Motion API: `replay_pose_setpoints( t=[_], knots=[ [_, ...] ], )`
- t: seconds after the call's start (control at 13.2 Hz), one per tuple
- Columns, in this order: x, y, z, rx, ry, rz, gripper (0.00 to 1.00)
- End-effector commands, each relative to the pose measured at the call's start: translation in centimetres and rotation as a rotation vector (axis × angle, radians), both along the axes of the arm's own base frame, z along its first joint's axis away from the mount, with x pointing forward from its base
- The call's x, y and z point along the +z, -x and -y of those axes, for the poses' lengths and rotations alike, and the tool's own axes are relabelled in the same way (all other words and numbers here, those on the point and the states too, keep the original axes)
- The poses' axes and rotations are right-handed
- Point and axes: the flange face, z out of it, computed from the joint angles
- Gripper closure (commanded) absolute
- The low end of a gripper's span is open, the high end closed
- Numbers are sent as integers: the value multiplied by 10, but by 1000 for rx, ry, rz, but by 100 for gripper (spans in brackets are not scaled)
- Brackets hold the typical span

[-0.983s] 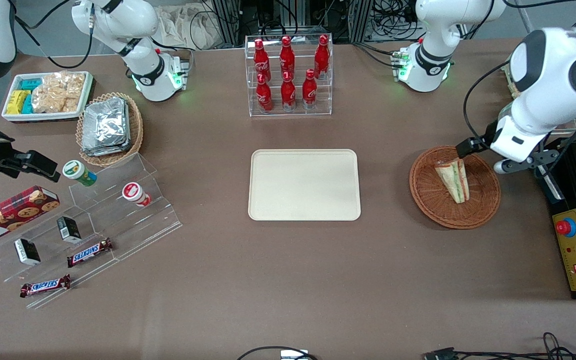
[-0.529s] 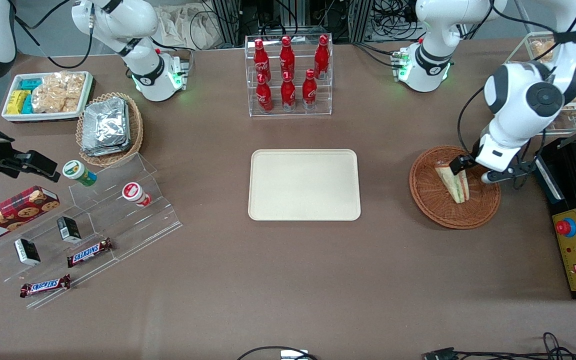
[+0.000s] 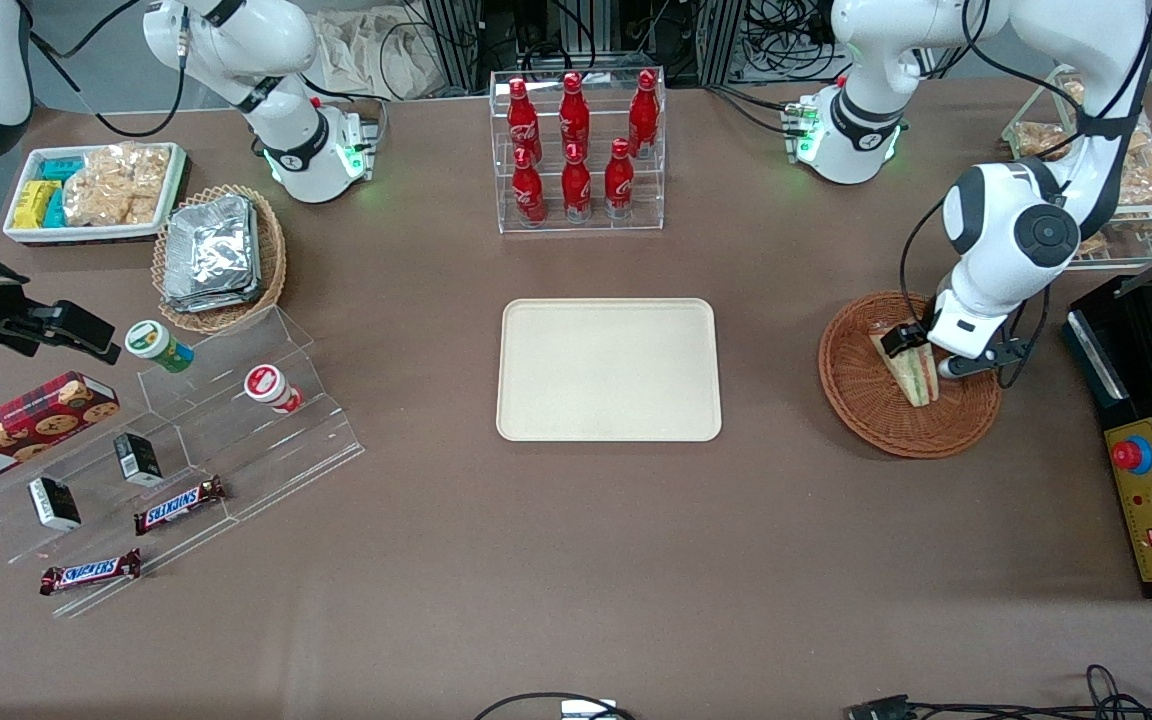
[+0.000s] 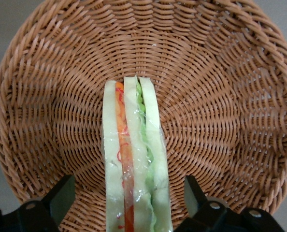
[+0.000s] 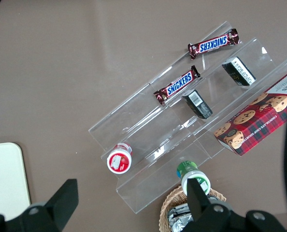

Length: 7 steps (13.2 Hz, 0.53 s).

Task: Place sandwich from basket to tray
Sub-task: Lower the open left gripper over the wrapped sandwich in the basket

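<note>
While the tray lies bare at the front view's centre, the sandwich stands on edge in the basket at centre right. Above it, the gripper hangs with fingers spread wide, one on each side of the sandwich, not touching it.

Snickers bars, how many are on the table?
2. One Snickers bar lies on the clear stepped stand, one Snickers bar at its lowest edge, nearer the front camera. The gripper, open, straddles the sandwich in the basket.
</note>
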Motion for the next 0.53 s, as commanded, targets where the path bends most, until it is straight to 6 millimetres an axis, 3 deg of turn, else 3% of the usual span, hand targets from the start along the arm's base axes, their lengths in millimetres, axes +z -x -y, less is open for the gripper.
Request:
replay_pose_setpoints(
  t=[0.0, 0.08, 0.15, 0.45],
  knots=[
    [-7, 0, -1, -11, -8, 14, 9],
    [-6, 0, -1, -11, -7, 16, 68],
    [-6, 0, -1, -11, -7, 16, 99],
    [-6, 0, -1, -12, -7, 15, 100]
  ],
)
